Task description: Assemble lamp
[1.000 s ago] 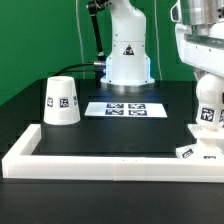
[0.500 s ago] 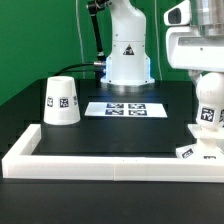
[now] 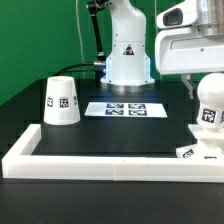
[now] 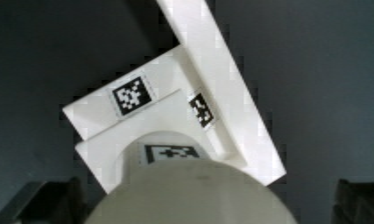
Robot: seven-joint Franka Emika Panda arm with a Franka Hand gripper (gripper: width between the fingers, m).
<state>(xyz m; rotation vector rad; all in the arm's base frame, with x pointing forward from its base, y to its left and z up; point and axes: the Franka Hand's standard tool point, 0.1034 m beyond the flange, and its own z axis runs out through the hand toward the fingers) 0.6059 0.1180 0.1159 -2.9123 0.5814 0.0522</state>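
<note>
Shade (image 3: 60,100): upright on its wide rim at the exterior view's left, on the black table (image 3: 120,135), inside the border rail (image 3: 100,161); marker board (image 3: 125,108): flat at centre, close beside the shade; bulb (image 3: 208,106): upright at the exterior view's right, on top of the flat base (image 3: 194,151); base lies against the rail; gripper (image 4: 205,204): above the bulb, fingers (image 4: 51,203) released, spread wide to either side, grasping nothing.
</note>
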